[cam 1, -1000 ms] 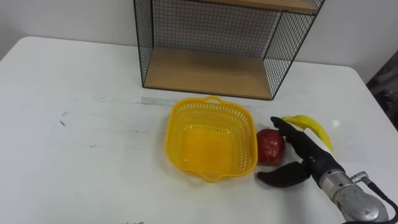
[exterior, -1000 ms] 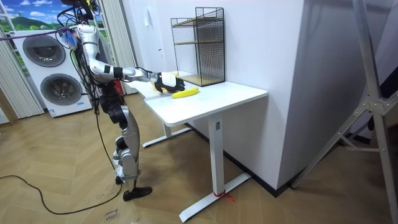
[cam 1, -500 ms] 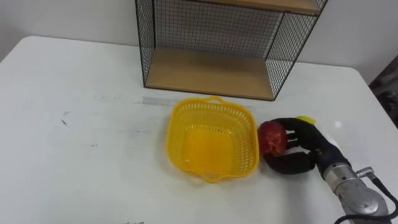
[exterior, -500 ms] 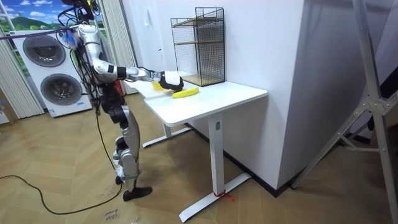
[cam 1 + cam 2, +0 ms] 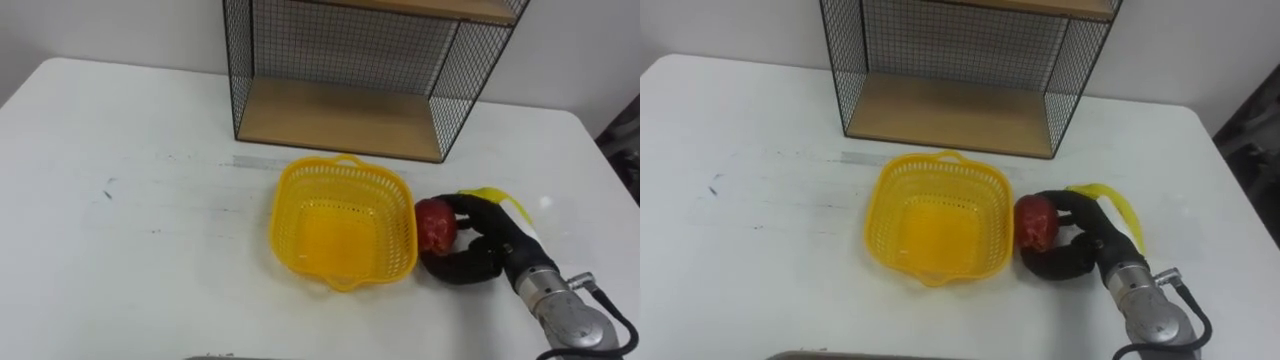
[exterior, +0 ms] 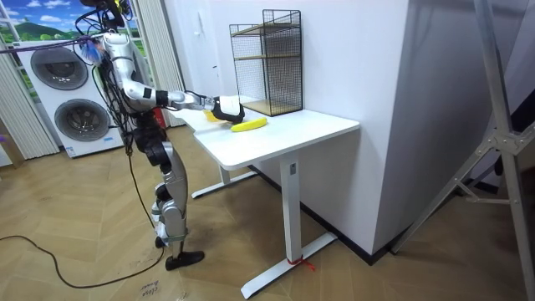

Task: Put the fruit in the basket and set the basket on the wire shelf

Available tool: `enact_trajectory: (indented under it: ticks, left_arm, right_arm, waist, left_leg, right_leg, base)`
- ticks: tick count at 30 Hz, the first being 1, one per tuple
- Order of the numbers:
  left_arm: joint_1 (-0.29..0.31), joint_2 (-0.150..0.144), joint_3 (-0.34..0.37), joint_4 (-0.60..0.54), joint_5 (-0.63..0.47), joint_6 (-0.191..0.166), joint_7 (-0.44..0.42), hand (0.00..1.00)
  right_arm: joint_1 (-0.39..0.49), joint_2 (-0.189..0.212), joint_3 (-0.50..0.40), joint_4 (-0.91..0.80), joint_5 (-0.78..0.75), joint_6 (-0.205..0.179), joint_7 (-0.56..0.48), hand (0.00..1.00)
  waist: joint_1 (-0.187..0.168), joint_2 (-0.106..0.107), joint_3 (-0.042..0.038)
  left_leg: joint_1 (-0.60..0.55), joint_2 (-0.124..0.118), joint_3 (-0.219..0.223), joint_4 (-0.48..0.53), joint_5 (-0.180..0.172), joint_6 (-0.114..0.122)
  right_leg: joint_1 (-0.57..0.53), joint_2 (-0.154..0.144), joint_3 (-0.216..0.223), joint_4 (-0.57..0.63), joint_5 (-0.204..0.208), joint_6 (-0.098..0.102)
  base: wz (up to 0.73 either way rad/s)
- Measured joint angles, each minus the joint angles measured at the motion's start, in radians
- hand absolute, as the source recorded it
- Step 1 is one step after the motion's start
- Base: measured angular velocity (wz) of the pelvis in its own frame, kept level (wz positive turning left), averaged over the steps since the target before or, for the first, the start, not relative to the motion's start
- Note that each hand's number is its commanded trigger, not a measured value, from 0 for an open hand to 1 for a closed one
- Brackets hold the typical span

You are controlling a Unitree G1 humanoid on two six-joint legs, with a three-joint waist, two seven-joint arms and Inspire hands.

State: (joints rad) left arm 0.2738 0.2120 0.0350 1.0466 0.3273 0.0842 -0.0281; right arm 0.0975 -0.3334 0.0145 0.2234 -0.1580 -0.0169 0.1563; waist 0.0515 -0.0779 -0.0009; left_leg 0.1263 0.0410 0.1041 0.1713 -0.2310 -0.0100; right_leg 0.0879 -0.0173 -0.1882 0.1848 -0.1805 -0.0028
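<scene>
- A yellow plastic lattice basket (image 5: 343, 225) with small loop handles stands upright on the white table (image 5: 150, 200), holding no fruit.
- Behind the basket, at the table's far edge, stands the black wire shelf with wooden boards (image 5: 340, 110). The basket is near it and apart from it.
- A round red apple (image 5: 435, 225) sits just beside the basket's right rim, outside the basket. Whether it rests on the tabletop or is lifted a little I cannot tell.
- The robot's right hand (image 5: 488, 243), black-fingered on a silver wrist, comes in from the lower right. Its fingers curl over the top of the apple and the thumb closes under it, so the hand clasps the fruit.
- A yellow curved banana (image 5: 500, 198) lies on the table right of the apple, partly hidden behind the right hand's fingers. It is not in the basket either.
- In the room view the robot stands upright at the table's end on the room view's left, its right arm stretched out over the tabletop towards the shelf.
- Two white front-loading washing machines (image 6: 71, 104) stand stacked behind the robot.
</scene>
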Motion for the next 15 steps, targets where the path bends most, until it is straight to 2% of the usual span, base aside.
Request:
enact_trajectory:
  ticks: [6,11,15]
  left_arm:
    - [0.002,0.000,0.000,0.000,0.000,0.000,-0.001,0.00]
    - [0.007,-0.002,0.002,0.001,0.000,0.000,0.002,0.00]
    - [0.009,-0.002,0.003,-0.001,0.002,-0.001,0.004,0.00]
  right_arm:
    - [0.002,0.001,0.000,-0.001,0.010,-0.003,-0.002,1.00]
    - [0.006,0.009,0.000,0.001,0.044,-0.004,-0.016,1.00]
    - [0.007,0.010,-0.001,0.001,0.044,-0.004,-0.025,1.00]
  waist:
    - [-0.010,0.004,-0.0006]
    - [-0.020,0.016,0.0002]
    - [-0.021,0.015,-0.0009]
  left_leg:
    - [0.002,0.000,-0.001,0.002,0.000,0.000]
    - [0.007,0.000,0.000,0.002,0.000,0.000]
    - [0.005,0.000,0.000,0.006,0.000,0.000]
  right_leg:
    - [0.004,0.000,-0.001,0.001,0.000,0.000]
    - [0.009,-0.001,-0.002,0.001,0.000,0.000]
    - [0.009,-0.001,-0.003,0.000,0.000,0.000]
  base:
    - [0.00]
    - [0.00]
    - [0.00]
